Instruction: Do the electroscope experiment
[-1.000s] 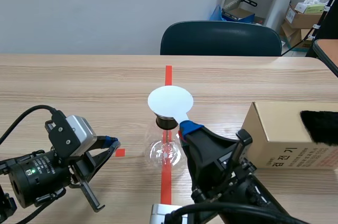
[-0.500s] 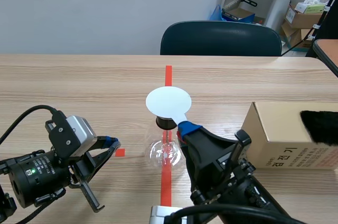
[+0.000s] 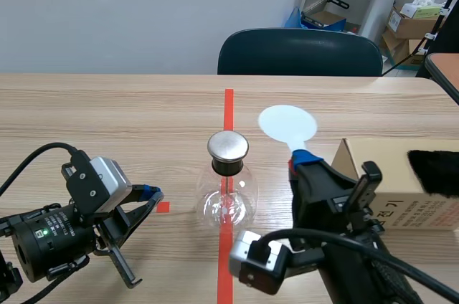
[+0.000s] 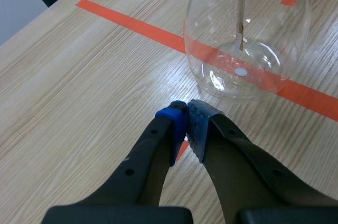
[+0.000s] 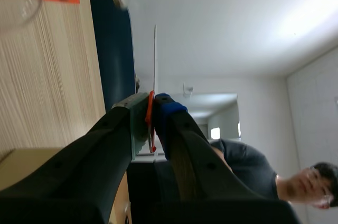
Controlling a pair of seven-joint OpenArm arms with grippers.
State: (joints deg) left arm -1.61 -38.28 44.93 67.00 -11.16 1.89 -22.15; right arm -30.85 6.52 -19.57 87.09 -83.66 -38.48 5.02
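The glass electroscope flask (image 3: 227,200) stands on the red tape line in the middle of the tabletop (image 3: 107,117), topped by a metal cap (image 3: 228,145). The right pincer (image 3: 300,160) is clamped on the stem of a white disc (image 3: 287,123), raised beside the flask and apart from the cap, near a cardboard box (image 3: 401,196). The left pincer (image 4: 186,123) rests closed on nothing, just short of the glass.

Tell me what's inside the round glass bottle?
A thin rod hangs down the middle of the glass bottle, ending above the bottom. Its top is hidden inside the black stopper.
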